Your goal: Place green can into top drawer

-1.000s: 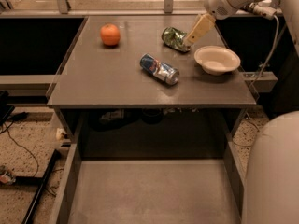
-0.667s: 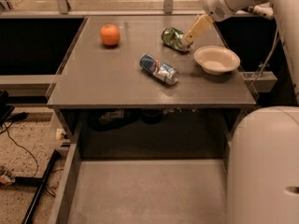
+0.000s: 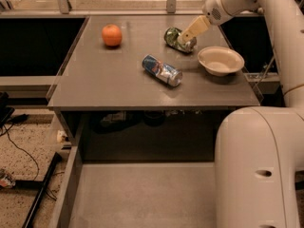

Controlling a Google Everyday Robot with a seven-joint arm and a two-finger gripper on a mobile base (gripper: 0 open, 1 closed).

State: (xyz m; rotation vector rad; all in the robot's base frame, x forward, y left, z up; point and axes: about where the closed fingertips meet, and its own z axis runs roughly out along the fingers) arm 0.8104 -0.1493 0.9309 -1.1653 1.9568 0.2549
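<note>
Green can (image 3: 174,36) lies sideways on the table (image 3: 118,80), against the fingers (image 3: 187,33); their opening cannot be told.

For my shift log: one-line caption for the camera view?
Gripper at the green can lying far right on the table; top drawer open below.

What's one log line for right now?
tool: at green can, far side of table | green can: on table, not in drawer | drawer: open

White arm (image 3: 280,42) reaching in from the right, wrist (image 3: 219,9) angled down-left, end effector (image 3: 187,34) low, upper right of view
</note>
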